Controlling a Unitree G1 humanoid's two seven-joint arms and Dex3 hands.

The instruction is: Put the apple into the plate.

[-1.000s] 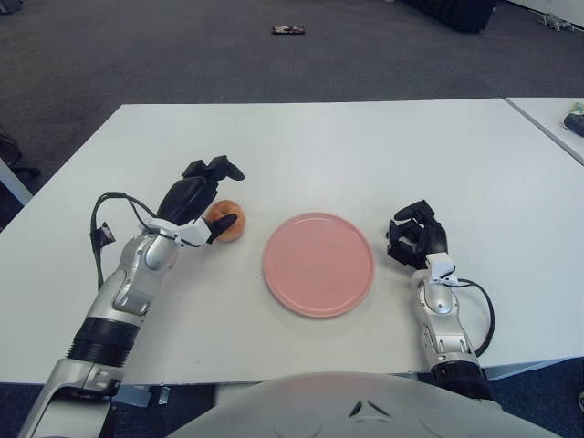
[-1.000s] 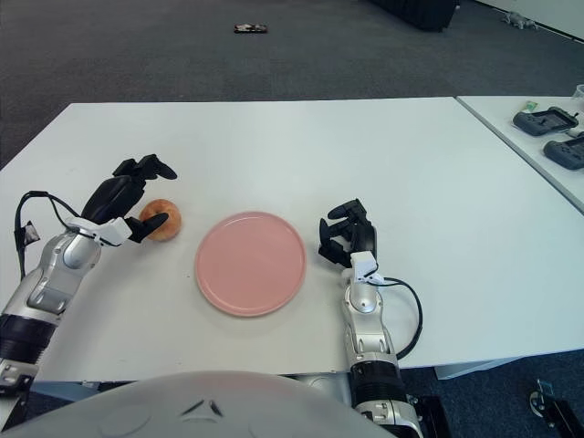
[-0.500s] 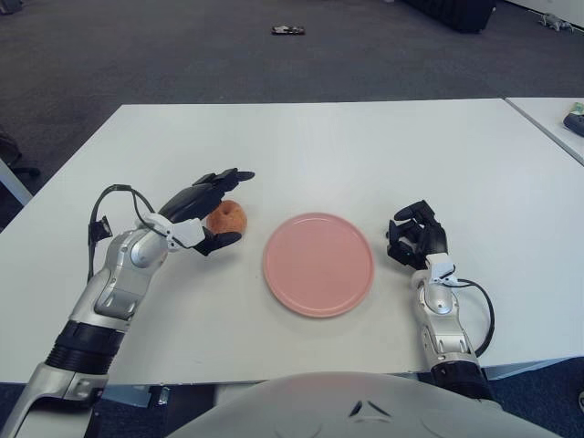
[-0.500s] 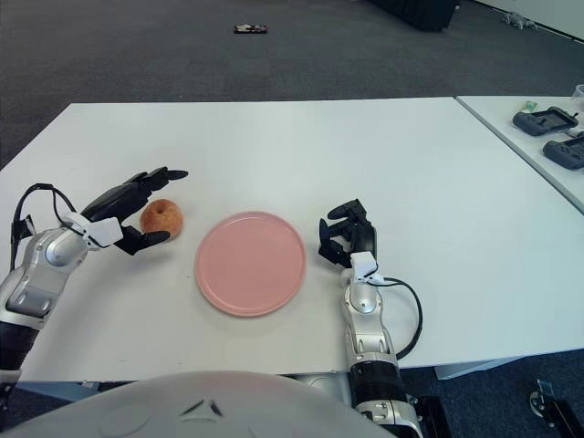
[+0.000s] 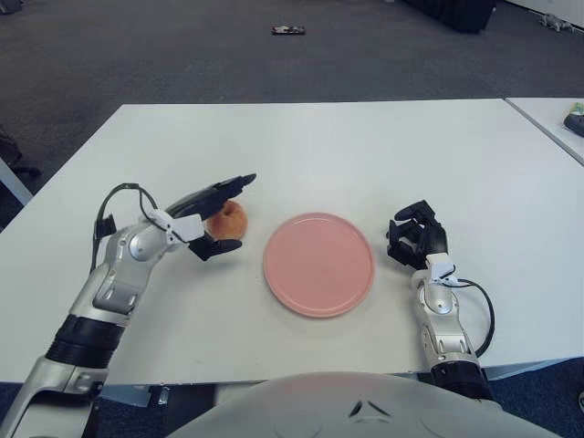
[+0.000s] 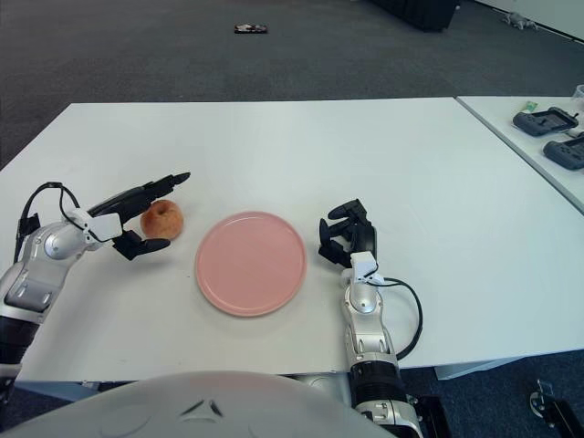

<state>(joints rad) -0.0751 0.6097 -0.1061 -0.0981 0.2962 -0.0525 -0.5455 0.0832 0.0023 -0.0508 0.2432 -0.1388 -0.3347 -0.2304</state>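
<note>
A reddish-orange apple (image 5: pixel 230 218) sits on the white table (image 5: pixel 310 146), left of the empty pink plate (image 5: pixel 318 264). My left hand (image 5: pixel 219 214) is spread open around the apple's left side. Its long fingers (image 5: pixel 224 188) reach over the back of the fruit and the thumb (image 5: pixel 220 246) lies in front, without closing on it. My right hand (image 5: pixel 415 234) shows to the right of the plate with its fingers curled, holding nothing.
A second white table (image 6: pixel 538 137) at the far right carries dark devices (image 6: pixel 545 120). A small dark object (image 5: pixel 287 30) lies on the grey carpet beyond the table. My own grey body fills the bottom edge.
My left hand has opened from a curled pose over the apple to flat spread fingers, and the arm has barely moved. The apple, plate and right hand stayed put.
</note>
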